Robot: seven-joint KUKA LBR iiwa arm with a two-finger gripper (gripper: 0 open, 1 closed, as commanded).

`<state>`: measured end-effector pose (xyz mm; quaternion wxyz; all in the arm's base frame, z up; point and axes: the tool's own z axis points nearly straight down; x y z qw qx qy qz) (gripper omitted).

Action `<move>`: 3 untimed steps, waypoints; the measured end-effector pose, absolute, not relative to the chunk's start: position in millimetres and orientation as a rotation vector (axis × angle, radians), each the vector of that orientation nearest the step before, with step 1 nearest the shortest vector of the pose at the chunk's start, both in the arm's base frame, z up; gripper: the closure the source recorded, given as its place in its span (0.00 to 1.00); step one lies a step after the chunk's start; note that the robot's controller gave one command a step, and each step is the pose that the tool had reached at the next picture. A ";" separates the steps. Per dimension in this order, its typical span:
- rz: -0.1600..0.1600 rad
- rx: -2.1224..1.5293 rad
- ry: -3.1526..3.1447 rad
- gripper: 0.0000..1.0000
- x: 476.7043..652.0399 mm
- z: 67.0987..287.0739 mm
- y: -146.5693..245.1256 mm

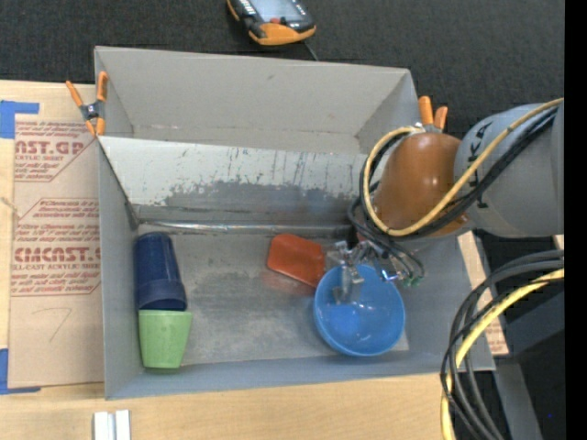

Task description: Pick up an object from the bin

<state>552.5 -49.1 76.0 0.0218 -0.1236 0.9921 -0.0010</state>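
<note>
**Bin as I see it from the remote station, near edge to far wall.**

Near edge, left: a green plastic cup (165, 338) lies on its side on the floor of the grey metal bin (240, 165), close to the near left corner. Its wider end points toward the far wall.

Near edge, right: a round blue bowl (369, 324) sits upright, open side up, close to the near right corner. This is the thing the claw is over.

Middle, left: a dark blue cup (158, 271) lies on its side along the left wall. It is end to end with the green cup and touching it.

Middle, right: the claw (348, 279) hangs over the far left part of the blue bowl, with its tip down at the bowl's rim and inner wall. I cannot tell whether the claw is apart, together or clamped on the rim. I also cannot tell whether it touches the bowl.

Just beyond the bowl: a flat orange-red piece (295, 257) lies on the bin floor, just beside the bowl's far left rim and left of the claw.

Above the claw: the wrist's orange cover (415, 183), looped with yellow and black cables (371, 183), comes in over the bin's right wall.

Beyond the far wall: a small orange and black device (271, 15) lies outside the bin.
</note>
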 end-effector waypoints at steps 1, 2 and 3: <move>-0.007 -0.403 3.077 0.00 541.4 180.7 -41.7; -0.007 -0.403 3.075 0.00 541.9 183.0 -41.6; -0.017 -0.685 3.017 0.00 533.7 146.2 -48.3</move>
